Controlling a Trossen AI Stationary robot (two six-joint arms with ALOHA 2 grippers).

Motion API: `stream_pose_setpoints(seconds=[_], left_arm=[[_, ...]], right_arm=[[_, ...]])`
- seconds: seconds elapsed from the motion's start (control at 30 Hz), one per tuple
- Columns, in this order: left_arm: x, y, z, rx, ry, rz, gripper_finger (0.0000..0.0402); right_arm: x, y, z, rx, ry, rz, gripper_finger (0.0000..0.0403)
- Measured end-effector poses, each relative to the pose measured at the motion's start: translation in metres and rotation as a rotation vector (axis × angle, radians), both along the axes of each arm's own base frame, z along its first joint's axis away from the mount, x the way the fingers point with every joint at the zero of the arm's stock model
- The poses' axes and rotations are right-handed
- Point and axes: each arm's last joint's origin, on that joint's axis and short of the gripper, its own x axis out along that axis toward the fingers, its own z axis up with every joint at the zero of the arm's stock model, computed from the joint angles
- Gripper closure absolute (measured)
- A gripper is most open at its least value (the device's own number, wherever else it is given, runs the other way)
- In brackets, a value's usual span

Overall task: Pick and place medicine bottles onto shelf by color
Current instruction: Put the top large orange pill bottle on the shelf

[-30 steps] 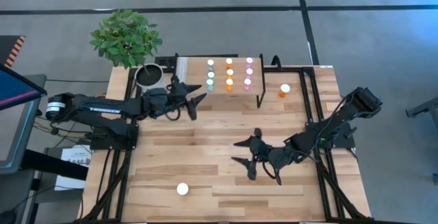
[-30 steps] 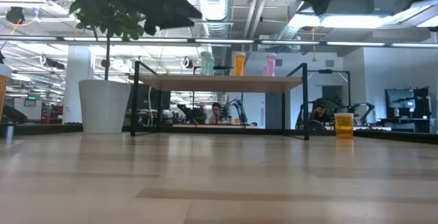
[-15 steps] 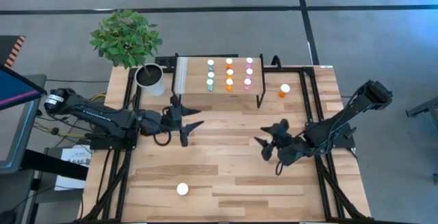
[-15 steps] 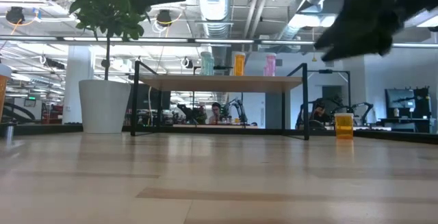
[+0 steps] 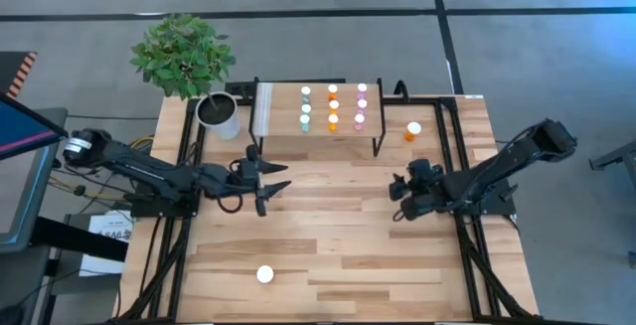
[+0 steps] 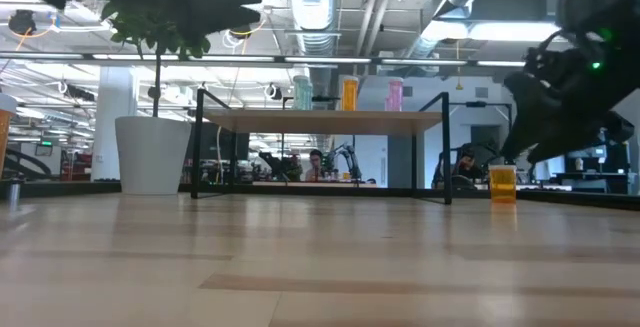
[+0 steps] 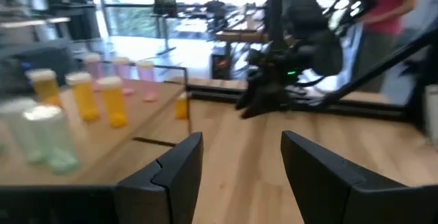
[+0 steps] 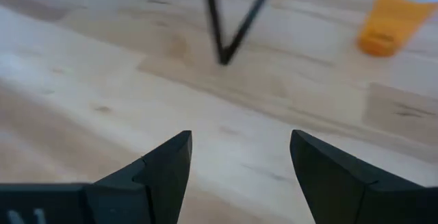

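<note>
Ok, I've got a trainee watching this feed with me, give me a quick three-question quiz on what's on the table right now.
1. True or false: the right gripper holds a bottle.
2. How many bottles stand on the shelf? A) six B) nine C) twelve
3. Fill in: the orange bottle on the table beside the shelf stands on the ____ arm's side.

Key:
1. False; its fingers are open and empty, as are those of the left gripper.
2. B; three rows of three.
3. Right. A white-capped bottle also stands alone near the table's front edge.
</note>
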Motion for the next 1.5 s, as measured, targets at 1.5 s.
stream_pose_setpoints(seconds=[1.5], left_arm=[[-0.014,0.008,-0.001,-0.030,-0.095,-0.112,0.0214]], right_arm=[[-0.018,-0.153,-0.004,0.016,0.194,-0.472,0.0133]])
